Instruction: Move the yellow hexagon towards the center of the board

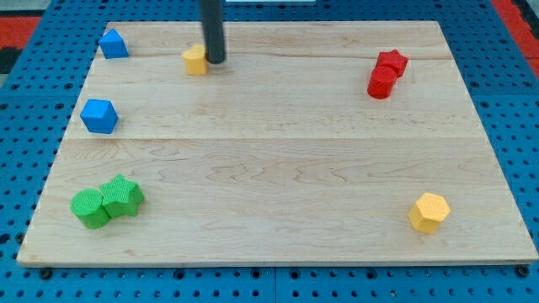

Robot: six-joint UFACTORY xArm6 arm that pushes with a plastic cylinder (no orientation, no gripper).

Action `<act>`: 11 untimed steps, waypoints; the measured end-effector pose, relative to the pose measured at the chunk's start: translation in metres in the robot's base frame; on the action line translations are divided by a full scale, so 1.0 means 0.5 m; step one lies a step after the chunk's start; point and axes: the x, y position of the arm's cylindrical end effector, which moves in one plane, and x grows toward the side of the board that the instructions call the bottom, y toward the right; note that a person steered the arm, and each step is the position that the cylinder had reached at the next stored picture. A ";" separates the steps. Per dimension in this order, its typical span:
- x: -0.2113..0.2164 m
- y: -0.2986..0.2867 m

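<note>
Nearest the view's bottom, the wooden board (278, 227) carried the yellow hexagon (429, 211) close to its bottom right corner, well apart from every other block and far from the middle of the board. Over at the bottom left sat two green blocks touching each other, a green cylinder (89, 209) and, just to its right, a green star-like block (123, 196). Farther up along the left side stood a blue cube, alone. On the right, farther back, a red cylinder (381, 82) touched a red star (392, 62) just behind it. Near the top left corner was another blue block (113, 44), its shape hard to make out. At the top, left of centre, a small yellow block (195, 60) lay just beside my tip (216, 61), which rested against its right side. The arm ended in a plain dark rod, with no fingers to open or close.
</note>
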 end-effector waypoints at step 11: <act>0.412 0.531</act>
